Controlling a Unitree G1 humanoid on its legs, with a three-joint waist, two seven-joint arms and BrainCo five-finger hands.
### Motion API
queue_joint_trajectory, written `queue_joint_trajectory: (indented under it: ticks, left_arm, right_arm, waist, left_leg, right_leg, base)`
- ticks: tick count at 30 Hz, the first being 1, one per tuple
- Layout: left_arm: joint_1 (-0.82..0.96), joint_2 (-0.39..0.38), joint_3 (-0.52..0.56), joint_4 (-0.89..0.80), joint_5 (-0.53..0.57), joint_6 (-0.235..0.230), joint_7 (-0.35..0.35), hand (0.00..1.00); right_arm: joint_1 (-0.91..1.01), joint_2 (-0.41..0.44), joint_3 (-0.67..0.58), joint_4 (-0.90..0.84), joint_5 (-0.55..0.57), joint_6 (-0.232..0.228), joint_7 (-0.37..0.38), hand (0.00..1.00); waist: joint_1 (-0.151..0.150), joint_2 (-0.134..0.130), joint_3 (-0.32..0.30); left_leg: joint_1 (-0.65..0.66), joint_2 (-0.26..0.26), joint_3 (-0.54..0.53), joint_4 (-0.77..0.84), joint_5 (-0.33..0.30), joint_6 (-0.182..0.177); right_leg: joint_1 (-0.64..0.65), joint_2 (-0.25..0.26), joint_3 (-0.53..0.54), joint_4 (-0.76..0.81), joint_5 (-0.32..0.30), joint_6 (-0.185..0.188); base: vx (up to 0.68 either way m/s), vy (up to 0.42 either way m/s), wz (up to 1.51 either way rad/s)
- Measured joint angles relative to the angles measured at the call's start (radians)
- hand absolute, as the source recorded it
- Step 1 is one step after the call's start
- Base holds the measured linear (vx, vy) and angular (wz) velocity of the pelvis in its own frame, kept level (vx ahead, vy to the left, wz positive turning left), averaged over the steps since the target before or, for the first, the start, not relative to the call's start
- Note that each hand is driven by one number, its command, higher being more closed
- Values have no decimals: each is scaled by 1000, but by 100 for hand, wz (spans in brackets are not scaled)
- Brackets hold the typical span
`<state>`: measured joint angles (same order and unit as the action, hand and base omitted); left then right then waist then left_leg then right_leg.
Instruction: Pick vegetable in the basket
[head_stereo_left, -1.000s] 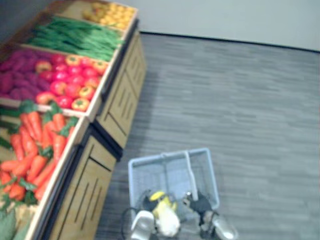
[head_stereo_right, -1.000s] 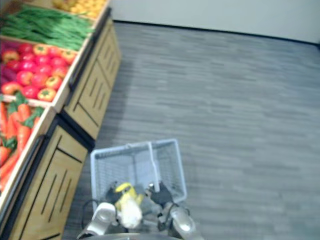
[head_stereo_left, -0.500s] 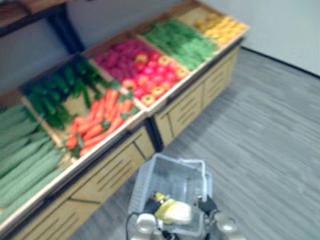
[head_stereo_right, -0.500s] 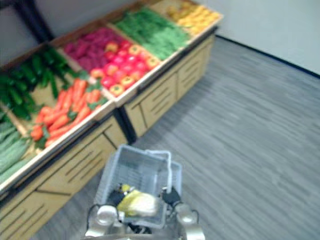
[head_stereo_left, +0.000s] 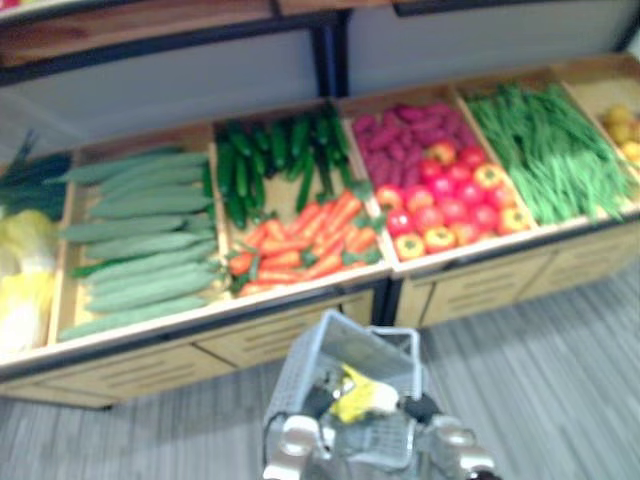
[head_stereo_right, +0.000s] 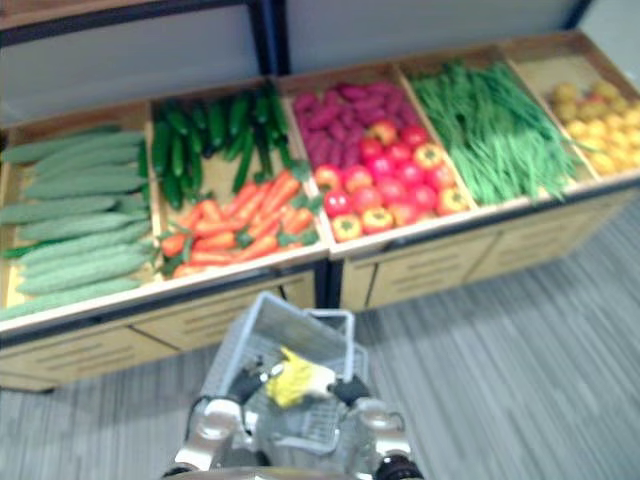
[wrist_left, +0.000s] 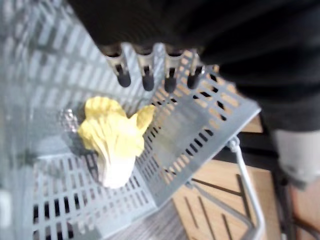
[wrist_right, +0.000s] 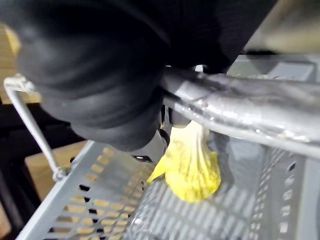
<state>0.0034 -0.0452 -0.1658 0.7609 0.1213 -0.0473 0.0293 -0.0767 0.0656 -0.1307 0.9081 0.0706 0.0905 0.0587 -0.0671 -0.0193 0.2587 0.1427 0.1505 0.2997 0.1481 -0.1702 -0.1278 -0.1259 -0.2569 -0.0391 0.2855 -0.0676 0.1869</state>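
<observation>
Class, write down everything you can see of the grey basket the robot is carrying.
The basket is pale grey slotted plastic, rectangular, with lattice walls and floor and a thin wire handle hinged at its rim. It is tilted, held up before the vegetable stand by the right hand, while the left hand's open fingers reach over its inside. One yellow leafy cabbage lies inside on the lattice.

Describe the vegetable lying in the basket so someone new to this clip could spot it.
In front of the long wooden produce stand, low in the head views, is a pale grey mesh basket. Inside it lies a small leafy cabbage, yellow with a white base, unlike the orange carrots on the stand behind.
</observation>
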Motion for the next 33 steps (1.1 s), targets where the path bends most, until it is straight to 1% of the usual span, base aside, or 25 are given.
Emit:
queue_joint_trajectory:
  ticks: [1,2,3,4,5,6,8,11,13,15,16,17,19,20,22,23,24,25,27,30,31,33]
  left_arm:
    - [-11,1,-17,-9,-1,-3,-1,0]
    - [-21,1,-26,-46,-15,-2,-6,0]
    - [-29,1,-30,-78,-39,-9,-17,0]
    - [-29,1,-31,-96,-39,-10,-35,0]
    - [-24,2,-44,-122,-39,-10,-59,0]
    - [-8,2,-50,-153,-43,-11,-76,0]
    - [16,2,-55,-200,-80,-12,-87,0]
    - [59,3,-52,-266,-151,-16,-88,0]
    - [86,3,-30,-330,-188,-18,-88,0]
    - [95,9,5,-365,-202,-20,-85,0]
    - [100,13,52,-381,-224,-19,-71,0]
    - [101,16,65,-384,-229,-19,-68,0]
    - [102,70,116,-406,-241,-18,-44,0]
    - [102,83,119,-414,-250,-18,-41,0]
    - [113,114,122,-472,-275,-19,-36,0]
    - [116,118,122,-485,-275,-19,-36,0]
    - [116,125,113,-505,-275,-19,-37,0]
    - [113,128,111,-521,-275,-19,-39,0]
    - [110,137,113,-539,-275,-21,-36,0]
    - [107,182,133,-564,-275,-28,-32,0]
    - [105,188,141,-571,-275,-31,-26,0]
    - [76,215,168,-588,-261,-33,4,0]
  right_arm:
    - [-36,0,-43,32,1,-4,-7,100]
    - [-53,-1,-52,33,6,-13,-9,100]
    - [-74,-2,-92,53,7,-8,-24,100]
    - [-75,-2,-110,58,7,-4,-25,100]
    - [-73,-1,-141,62,7,-5,-26,100]
    - [-73,-1,-151,76,7,-3,-28,100]
    - [-73,-1,-172,83,7,-4,-28,100]
    - [-72,0,-192,99,7,-2,-64,100]
    - [-70,0,-216,108,7,-2,-75,100]
    - [-70,0,-230,108,6,-2,-99,100]
    - [-69,-6,-266,99,6,-5,-112,100]
    - [-67,-11,-272,97,5,-5,-116,100]
    - [-56,-36,-297,86,6,-2,-117,100]
    - [-55,-36,-298,86,6,-1,-118,100]
    - [-46,-35,-354,77,6,1,-123,100]
    - [-43,-35,-369,75,6,1,-123,100]
    - [-30,-35,-386,69,6,1,-124,100]
    - [-17,-33,-399,60,6,0,-124,100]
    - [-6,-30,-422,58,6,8,-132,100]
    - [0,-25,-423,63,6,15,-137,100]
    - [0,-25,-422,64,6,16,-137,100]
    - [2,-25,-419,63,6,16,-137,100]
  waist:
    - [-7,37,0]
    - [-8,62,-5]
    - [-10,82,-4]
    - [-12,87,-5]
    - [-12,92,-8]
    - [-12,100,-13]
    - [-11,101,-14]
    - [-4,102,-14]
    - [-2,102,-14]
    - [-1,106,-13]
    - [-3,111,-12]
    - [-4,112,-13]
    - [-10,117,-13]
    - [-10,117,-13]
    - [-8,117,-18]
    - [-9,117,-24]
    - [-11,113,-39]
    - [-12,113,-52]
    - [-9,107,-54]
    - [-7,92,-61]
    - [-7,91,-62]
    - [-7,89,-63]
  left_leg:
    - [-7,27,-14,-19,9,-12]
    - [-18,26,-31,-44,37,-36]
    - [-11,21,-36,-73,49,-26]
    - [-9,22,-34,-82,56,-24]
    - [-1,33,-38,-92,74,-20]
    - [5,45,-39,-96,77,-23]
    - [8,49,-39,-105,77,-23]
    - [7,47,-34,-113,75,-25]
    - [5,43,-31,-110,74,-26]
    - [0,41,-33,-101,72,-23]
    - [-10,41,-34,-77,60,-14]
    - [-14,41,-34,-68,56,-10]
    - [-25,37,-33,-31,37,20]
    - [-24,33,-33,-31,37,21]
    - [-16,7,-43,-74,50,41]
    - [-15,-2,-49,-93,63,43]
    - [-15,-20,-68,-136,96,31]
    - [-7,-33,-85,-176,125,28]
    - [21,-42,-103,-223,153,22]
    - [35,-43,-116,-239,161,19]
    - [35,-43,-116,-239,161,19]
    - [40,-43,-118,-240,163,17]
  right_leg:
    - [-6,30,-14,8,4,-15]
    - [-7,61,20,-14,5,-16]
    - [1,83,13,-26,4,-17]
    - [10,90,6,-35,2,-19]
    - [27,101,-2,-53,2,-23]
    - [46,114,-5,-79,7,-30]
    - [63,120,-11,-107,18,-40]
    - [95,121,-10,-181,60,-39]
    - [120,119,-5,-234,85,-41]
    - [129,117,-7,-250,92,-41]
    - [130,114,-11,-245,87,-42]
    - [130,113,-12,-244,84,-41]
    - [129,98,-33,-205,55,-35]
    - [129,92,-39,-194,47,-31]
    - [135,61,-69,-180,35,-24]
    - [135,53,-76,-184,36,-22]
    - [140,39,-96,-203,42,-13]
    - [157,29,-120,-226,47,-8]
    - [196,24,-150,-256,64,-8]
    - [223,24,-171,-282,76,-11]
    - [224,25,-171,-284,78,-13]
    - [229,25,-172,-285,79,-16]
  base:
    - [203,-364,92]
    - [118,-239,12]
    - [92,-190,5]
    - [69,-166,10]
    - [50,-136,12]
    - [39,-112,10]
    - [-6,-28,8]
    - [-37,37,4]
    - [-50,52,3]
    - [-49,19,5]
    - [-36,6,7]
    - [-20,3,10]
    - [-19,8,21]
    - [-31,23,35]
    - [-33,45,39]
    - [-2,56,48]
    - [42,52,57]
    - [62,46,61]
    - [61,29,45]
    - [31,11,18]
    - [0,0,0]
    - [-16,0,1]
